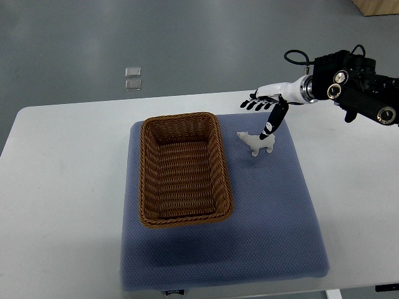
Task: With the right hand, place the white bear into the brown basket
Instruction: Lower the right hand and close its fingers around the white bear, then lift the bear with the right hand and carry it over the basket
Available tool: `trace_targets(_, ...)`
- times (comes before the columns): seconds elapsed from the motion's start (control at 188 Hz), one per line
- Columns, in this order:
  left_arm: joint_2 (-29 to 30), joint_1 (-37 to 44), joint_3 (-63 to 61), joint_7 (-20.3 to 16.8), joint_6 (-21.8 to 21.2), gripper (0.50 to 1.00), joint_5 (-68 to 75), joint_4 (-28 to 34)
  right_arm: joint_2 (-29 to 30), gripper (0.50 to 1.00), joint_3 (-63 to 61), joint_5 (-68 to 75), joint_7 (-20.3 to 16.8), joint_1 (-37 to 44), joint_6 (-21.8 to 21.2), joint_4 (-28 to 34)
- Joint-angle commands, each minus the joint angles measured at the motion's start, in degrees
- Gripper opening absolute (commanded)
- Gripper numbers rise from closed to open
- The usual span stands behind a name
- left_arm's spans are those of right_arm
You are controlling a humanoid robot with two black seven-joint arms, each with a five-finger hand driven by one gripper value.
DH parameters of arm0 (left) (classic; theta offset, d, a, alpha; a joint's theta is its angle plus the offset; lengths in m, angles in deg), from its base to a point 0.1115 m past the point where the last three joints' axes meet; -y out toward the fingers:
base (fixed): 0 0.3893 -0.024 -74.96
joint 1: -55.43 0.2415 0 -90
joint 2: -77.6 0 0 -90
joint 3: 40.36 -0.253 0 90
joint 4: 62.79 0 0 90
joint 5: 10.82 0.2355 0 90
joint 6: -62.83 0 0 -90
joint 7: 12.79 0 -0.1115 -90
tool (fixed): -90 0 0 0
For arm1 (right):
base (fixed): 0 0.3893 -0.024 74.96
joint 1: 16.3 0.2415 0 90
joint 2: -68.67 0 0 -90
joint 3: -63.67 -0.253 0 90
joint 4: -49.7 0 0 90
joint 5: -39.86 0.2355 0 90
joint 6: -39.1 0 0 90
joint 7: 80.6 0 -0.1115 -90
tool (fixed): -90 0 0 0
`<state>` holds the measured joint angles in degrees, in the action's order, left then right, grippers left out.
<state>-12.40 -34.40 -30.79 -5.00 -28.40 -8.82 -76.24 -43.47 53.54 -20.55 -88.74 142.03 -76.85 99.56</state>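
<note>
The basket point(185, 169) sits on the left half of the mat point(274, 218), which lies on the table point(62, 187). Right of the basket's far corner, on the mat, stands the bear point(257, 143). The right hand point(267, 107) hangs just above and behind it, reaching in from the right.

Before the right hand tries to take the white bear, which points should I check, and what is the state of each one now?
1. white bear standing on the blue mat, outside the basket: ok.
2. right hand over the bear, fingers spread, one pointing down at it: ok.
3. Bear grasped: not ok, not yet held.
4. brown basket empty and open: ok.
5. Path from bear to basket free: ok.
6. Finger touching bear: cannot tell.
</note>
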Motion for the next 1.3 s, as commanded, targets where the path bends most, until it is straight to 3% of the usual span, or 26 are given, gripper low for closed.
trace_targets(0.0,0.00,-0.08,-0.07,-0.06,0.00,1.000,0.02,0.01,0.79,0.921,0.02,-0.50,0.14,-1.45,1.42,-0.11)
trace_targets(0.303,0.00,-0.17,0.02,0.03,0.00,1.000,0.02,-0.08,2.11,0.907,0.63,-0.85,0.23,-4.44,5.12,-1.16)
trace_targets(0.5,0.00,-0.17,0.02,0.03,0.00,1.000,0.02,0.01,2.19,0.866,0.90,-1.64,0.85,-5.67,5.91,-1.95)
trace_targets(0.719,0.00,-0.08,0.02,0.03,0.00,1.000,0.02,0.01,2.72,0.760,0.90,-3.49,1.11,-6.55,6.00,-2.04)
trace_targets(0.831,0.00,-0.17,0.02,0.03,0.00,1.000,0.02,0.09,2.90,0.742,0.90,-3.58,1.11,-6.72,6.00,-2.04)
trace_targets(0.926,0.00,-0.17,0.02,0.03,0.00,1.000,0.02,0.09,2.90,0.637,0.90,-4.46,1.29,-6.72,6.00,-2.13)
trace_targets(0.958,0.00,-0.08,0.02,0.03,0.00,1.000,-0.06,0.09,2.90,0.564,0.90,-4.81,1.64,-6.64,6.00,-2.13)
trace_targets(1.006,0.00,-0.17,0.02,0.03,0.00,1.000,-0.06,0.09,2.81,0.501,0.90,-5.07,1.64,-6.55,6.00,-2.13)
trace_targets(1.294,0.00,-0.08,-0.07,0.03,0.00,1.000,-0.06,0.09,0.79,0.500,0.63,-4.46,1.73,-2.59,4.94,-0.55)
